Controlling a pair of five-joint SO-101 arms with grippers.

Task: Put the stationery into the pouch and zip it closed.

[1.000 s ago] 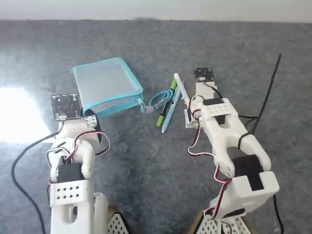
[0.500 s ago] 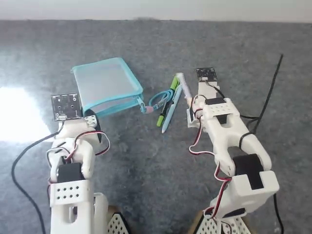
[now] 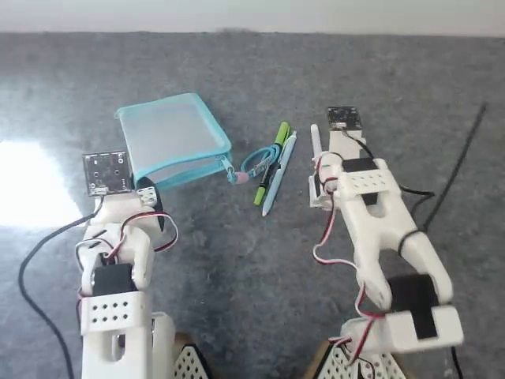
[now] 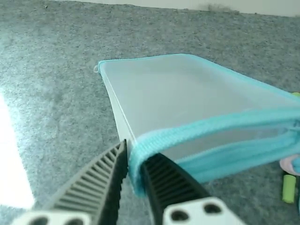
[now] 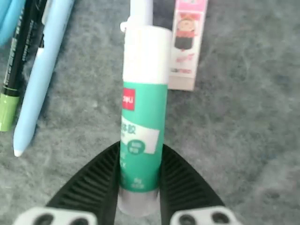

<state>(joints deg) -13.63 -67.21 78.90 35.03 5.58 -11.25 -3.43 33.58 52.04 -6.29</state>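
The pouch (image 3: 170, 138), translucent with teal edging, lies on the grey table (image 3: 237, 268) at the upper left of centre in the high view. Its zip side faces the lower edge of the frame and appears to gape open. The left pincer (image 4: 136, 153) is clamped on the zip edge at the pouch's near corner, pinning it. Just right of the zip pull, a green pen (image 3: 272, 158) and a pale blue pen (image 3: 278, 174) lie side by side, touching. A pink eraser (image 5: 186, 44) rests just beside the far end of the glue stick (image 5: 143, 108). The right pincer (image 5: 139, 150) is closed round the base of that stick, which in the high view points toward the top of the frame, right of centre and apart from the pens. The step in hand looks like loading the first item. The next move calls for carrying the stick leftward over the pens, lining it up with the open mouth, and sliding it in while the left pincer keeps the edge steady. A second ago the stick lay slanted against the upper ends of the pens; since then the right arm has swung rightward and drawn it clear. The pouch, the pens and the left arm have not moved.
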